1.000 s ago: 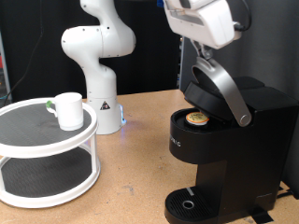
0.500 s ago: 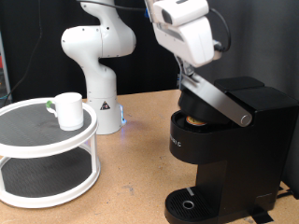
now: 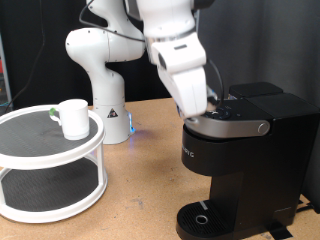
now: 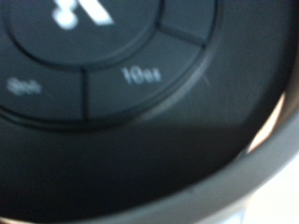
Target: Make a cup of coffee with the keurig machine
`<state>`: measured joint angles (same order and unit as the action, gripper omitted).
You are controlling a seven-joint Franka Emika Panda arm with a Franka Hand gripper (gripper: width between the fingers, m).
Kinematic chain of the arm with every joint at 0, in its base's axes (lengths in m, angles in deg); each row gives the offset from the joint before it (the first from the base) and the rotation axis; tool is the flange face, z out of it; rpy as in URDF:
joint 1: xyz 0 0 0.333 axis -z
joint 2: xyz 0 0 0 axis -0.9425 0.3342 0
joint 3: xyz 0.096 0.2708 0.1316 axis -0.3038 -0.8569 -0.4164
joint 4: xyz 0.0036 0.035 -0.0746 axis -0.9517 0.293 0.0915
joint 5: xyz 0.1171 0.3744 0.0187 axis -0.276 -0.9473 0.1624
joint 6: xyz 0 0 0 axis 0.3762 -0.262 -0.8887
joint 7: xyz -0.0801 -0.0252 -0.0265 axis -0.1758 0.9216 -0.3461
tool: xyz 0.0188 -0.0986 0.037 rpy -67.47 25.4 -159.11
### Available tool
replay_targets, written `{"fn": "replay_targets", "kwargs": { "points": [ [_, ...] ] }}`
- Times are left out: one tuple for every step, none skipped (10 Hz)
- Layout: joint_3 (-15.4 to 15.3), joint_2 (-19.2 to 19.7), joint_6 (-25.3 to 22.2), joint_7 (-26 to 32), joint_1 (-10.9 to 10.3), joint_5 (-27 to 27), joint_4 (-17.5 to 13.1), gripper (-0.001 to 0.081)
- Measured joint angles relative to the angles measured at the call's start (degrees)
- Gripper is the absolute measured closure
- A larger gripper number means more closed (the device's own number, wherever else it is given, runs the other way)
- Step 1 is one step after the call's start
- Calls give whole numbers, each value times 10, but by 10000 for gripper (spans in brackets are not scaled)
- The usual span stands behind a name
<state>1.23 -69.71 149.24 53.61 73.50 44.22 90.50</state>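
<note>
The keurig machine [image 3: 245,160] stands at the exterior view's right, its silver-grey lid handle [image 3: 235,127] lying flat and the lid down. My gripper [image 3: 211,104] reaches down onto the lid's top; the white hand hides its fingers. The wrist view is filled by a blurred close-up of the machine's round black button panel [image 4: 103,65] with a "10oz" label [image 4: 140,75] and the grey handle rim [image 4: 238,191]; no fingers show there. The cup [image 3: 73,117], a white mug, sits on the top tier of a white round rack [image 3: 30,140] at the left, far from the gripper.
The rack's lower shelf [image 3: 45,185] holds nothing visible. My own white robot arm's base [image 3: 108,80] stands behind the rack. The machine's round drip base [image 3: 205,218] sits at the bottom right. Bare wooden tabletop [image 3: 140,180] lies between rack and machine.
The hand has swung down and to the exterior view's left, bringing the raised lid handle down flat. The pod seen in the open chamber is now covered.
</note>
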Motion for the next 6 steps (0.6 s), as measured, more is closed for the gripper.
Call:
{"fn": "replay_targets", "kwargs": {
  "points": [
    [0, 16, 20, 0, 0, 0, 7, 804],
    [1, 23, 33, 0, 2, 2, 5, 804],
    [1, 24, 33, 0, 2, 2, 4, 804],
    [1, 24, 34, 0, 2, 2, 4, 804],
    [1, 24, 34, 1, 2, 1, 4, 804],
    [1, 24, 34, 7, 2, -1, 4, 804]
  ]
}}
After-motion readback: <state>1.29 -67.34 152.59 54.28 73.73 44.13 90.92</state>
